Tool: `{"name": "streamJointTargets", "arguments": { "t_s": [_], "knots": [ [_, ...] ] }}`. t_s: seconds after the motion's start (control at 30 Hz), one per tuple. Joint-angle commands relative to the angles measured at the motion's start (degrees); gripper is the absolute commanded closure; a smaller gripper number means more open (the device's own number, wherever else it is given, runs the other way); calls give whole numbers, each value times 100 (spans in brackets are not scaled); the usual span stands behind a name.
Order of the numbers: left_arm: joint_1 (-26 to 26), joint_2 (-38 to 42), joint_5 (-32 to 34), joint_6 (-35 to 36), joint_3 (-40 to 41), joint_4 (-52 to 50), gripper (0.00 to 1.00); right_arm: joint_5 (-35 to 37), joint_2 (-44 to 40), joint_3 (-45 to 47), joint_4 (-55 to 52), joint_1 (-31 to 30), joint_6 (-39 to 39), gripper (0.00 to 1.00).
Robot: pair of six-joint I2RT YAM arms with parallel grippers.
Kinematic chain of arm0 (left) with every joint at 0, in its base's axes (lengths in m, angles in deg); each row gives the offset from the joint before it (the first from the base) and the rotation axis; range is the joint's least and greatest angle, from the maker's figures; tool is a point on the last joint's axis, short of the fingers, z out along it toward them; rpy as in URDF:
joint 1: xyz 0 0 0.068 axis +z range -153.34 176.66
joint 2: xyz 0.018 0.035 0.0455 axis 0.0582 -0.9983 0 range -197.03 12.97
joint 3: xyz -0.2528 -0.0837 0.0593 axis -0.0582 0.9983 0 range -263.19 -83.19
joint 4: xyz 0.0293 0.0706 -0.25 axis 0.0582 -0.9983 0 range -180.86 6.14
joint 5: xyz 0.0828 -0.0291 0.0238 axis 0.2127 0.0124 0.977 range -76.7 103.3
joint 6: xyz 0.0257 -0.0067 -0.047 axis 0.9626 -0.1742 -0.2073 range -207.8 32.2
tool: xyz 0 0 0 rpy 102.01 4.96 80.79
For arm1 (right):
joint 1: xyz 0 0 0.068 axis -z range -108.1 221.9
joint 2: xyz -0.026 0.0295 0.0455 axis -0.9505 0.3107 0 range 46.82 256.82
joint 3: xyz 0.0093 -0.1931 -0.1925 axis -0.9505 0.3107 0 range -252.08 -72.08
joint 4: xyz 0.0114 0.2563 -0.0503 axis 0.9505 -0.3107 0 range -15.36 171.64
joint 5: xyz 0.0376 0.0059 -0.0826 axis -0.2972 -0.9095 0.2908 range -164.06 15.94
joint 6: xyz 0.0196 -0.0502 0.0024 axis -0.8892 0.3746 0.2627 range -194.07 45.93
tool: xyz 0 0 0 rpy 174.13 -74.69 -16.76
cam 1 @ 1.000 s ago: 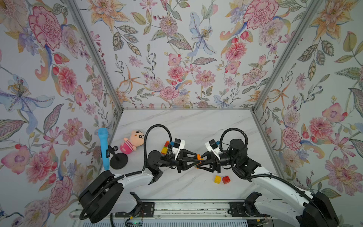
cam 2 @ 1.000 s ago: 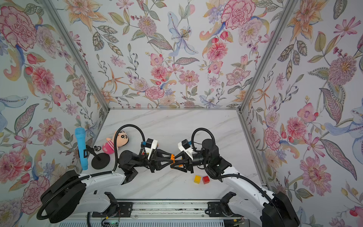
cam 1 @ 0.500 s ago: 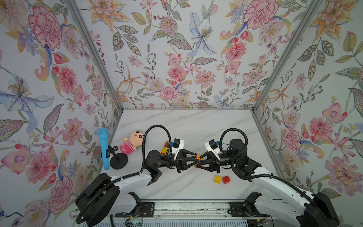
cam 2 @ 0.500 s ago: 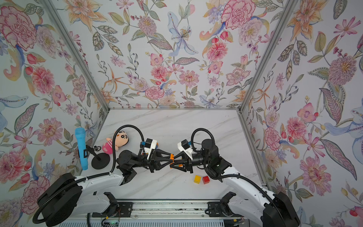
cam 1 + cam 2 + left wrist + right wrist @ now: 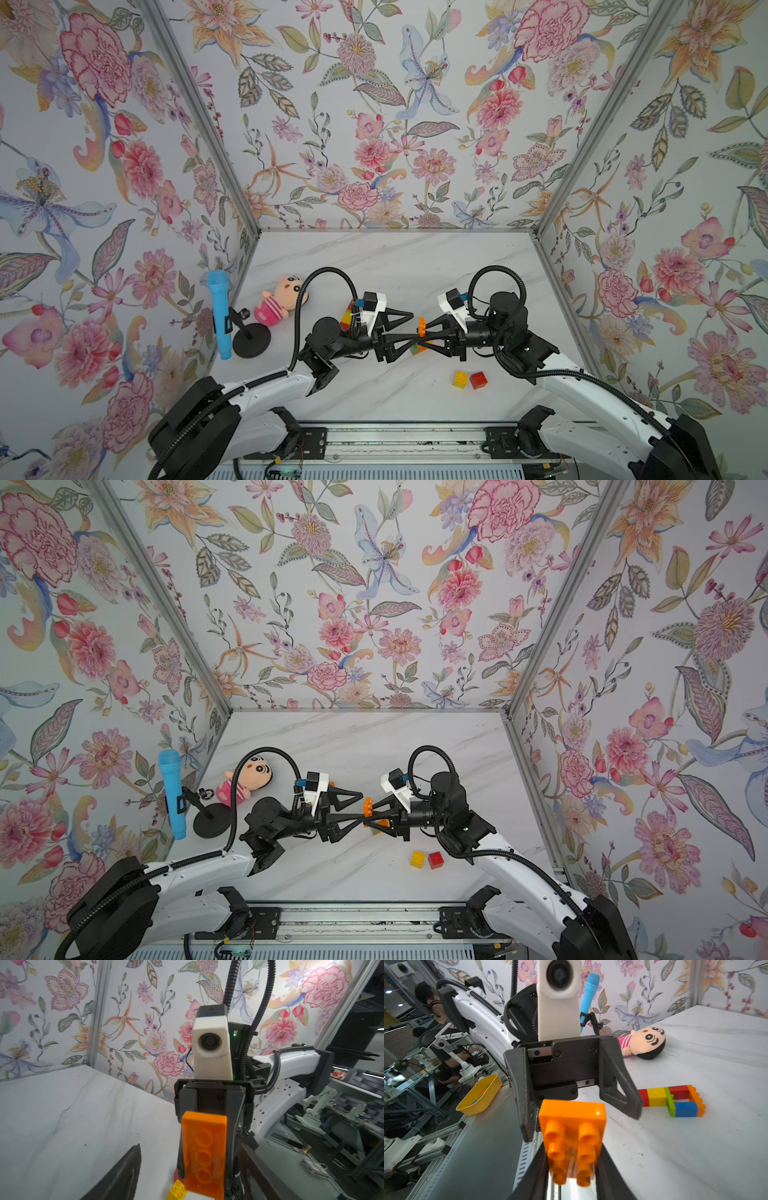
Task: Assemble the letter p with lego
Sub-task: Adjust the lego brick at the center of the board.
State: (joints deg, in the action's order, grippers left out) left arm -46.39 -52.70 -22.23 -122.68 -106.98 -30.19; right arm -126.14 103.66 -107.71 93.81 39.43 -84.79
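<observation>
Orange brick (image 5: 572, 1118) hangs mid-frame in both top views, above the table (image 5: 395, 266). The right hand (image 5: 571, 1169) pinches it, and the left hand (image 5: 581, 1127) stands wide open around it. This looks like a hand-over.

Next, draw it back to the right, and reach down with the left hand to the small orange-and-green piece mid-table. Yellow brick (image 5: 460, 379) and red brick (image 5: 478, 380) lie lower right. No writing is readable.

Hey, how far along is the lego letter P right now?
Done: a multicoloured brick assembly shaped like a P, stem plus closed loop, lies on the table. In hand: the right gripper holds an orange brick; the left gripper stands open around it. Left: that brick and the loose yellow brick and red brick are unattached.
</observation>
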Motion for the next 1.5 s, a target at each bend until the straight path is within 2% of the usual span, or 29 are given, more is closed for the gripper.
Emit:
{"name": "streamJointTargets", "arguments": {
  "t_s": [0.0,0.13,0.2,0.3,0.4,0.5,0.6,0.77,0.93,1.27,1.47],
  "knots": [
    [81,359,1592,954,-19,-1666,1,511,-77,-94,-496,456,-185,96],
    [-25,61,2266,1286,-366,-3027,1,1213,14,-49,-862,829,-283,94],
    [-394,-199,2635,1437,-443,-3396,1,1506,110,-44,-1048,957,-276,94],
    [-1204,-720,3486,1482,-536,-3655,1,1698,167,-27,-1148,1124,-323,96],
    [-1627,-1277,4031,1177,-599,-3656,1,1878,149,-24,-1252,1155,-297,96],
    [-1845,-1690,4838,929,-826,-3837,1,1913,143,-16,-1340,1176,-255,96],
    [-1965,-2110,5333,788,-1097,-3879,1,1666,152,-23,-1335,1186,-187,95],
    [-1960,-2719,5416,794,-1424,-3749,1,1629,126,-31,-1348,1182,-175,96],
    [-1940,-2967,5394,776,-1605,-3767,1,1621,132,-21,-1375,1184,-160,96],
    [-1616,-2976,5559,463,-1544,-3976,1,1647,260,-132,-1503,1182,-117,95],
    [-1410,-2787,5734,572,-1470,-4021,1,1686,402,-175,-1546,1100,-97,95]
  ]
}}
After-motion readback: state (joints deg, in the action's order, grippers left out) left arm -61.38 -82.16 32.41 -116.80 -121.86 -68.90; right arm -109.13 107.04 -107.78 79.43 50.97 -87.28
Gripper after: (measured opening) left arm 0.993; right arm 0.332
